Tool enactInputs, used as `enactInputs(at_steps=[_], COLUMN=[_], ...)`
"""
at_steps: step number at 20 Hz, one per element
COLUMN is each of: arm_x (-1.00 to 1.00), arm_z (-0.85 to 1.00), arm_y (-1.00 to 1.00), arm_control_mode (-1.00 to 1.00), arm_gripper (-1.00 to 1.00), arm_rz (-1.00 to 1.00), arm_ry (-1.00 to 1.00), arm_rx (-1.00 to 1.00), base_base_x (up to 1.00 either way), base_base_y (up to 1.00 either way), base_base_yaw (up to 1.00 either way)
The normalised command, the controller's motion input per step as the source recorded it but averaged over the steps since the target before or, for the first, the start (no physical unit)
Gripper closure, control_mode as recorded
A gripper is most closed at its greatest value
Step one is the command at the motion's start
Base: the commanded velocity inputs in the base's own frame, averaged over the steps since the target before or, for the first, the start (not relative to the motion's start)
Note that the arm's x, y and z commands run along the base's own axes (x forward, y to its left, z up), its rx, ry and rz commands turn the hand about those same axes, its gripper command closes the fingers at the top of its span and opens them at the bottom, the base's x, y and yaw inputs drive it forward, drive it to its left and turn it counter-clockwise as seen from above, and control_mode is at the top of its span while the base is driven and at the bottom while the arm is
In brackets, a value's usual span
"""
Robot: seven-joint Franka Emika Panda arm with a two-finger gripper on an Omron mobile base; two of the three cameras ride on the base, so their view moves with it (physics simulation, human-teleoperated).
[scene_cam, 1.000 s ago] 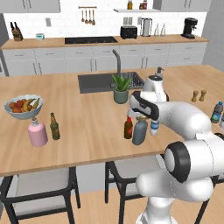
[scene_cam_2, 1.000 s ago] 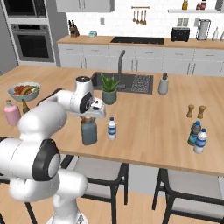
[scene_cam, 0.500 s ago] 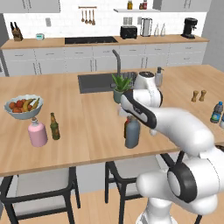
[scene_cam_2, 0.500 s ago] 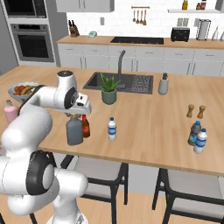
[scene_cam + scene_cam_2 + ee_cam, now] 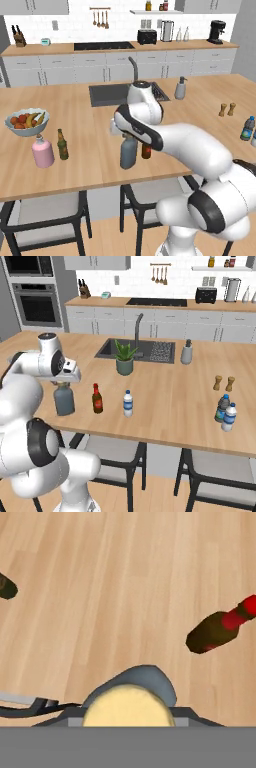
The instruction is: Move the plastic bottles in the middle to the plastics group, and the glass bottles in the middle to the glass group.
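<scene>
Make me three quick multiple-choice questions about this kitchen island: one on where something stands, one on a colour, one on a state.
1. The potted plant stands: A) by the sink B) beside the fruit bowl C) on a stool
2. The slim dark brown bottle's cap is: A) blue B) red C) white
3. The grey-blue bottle is: A) toppled B) upright under the gripper C) in the sink

A: it stands at the sink's front edge.
B: red top shows.
B: the hand sits over its cork, bottle upright.
</scene>
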Motion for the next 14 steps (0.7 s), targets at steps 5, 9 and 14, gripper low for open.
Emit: enactInputs(at_steps=[5,9,14], arm_x=[0.1,0.16,0.05], arm_z=[0.07,0.02,0.0], arm_y=[0.7,0.65,0.69], arm_control_mode=[-1.0,-1.0,-1.0], arm_gripper=[1.0,1.0,1.0], arm_rz=[0.09,0.11,0.09], arm_ry=[0.07,0.09,0.06], arm_rx=[0.0,0.0,0.0], base_base_x=[0.0,0.0,0.0], base_base_y=[0.0,0.0,0.0], base_base_yaw=[0.0,0.0,0.0])
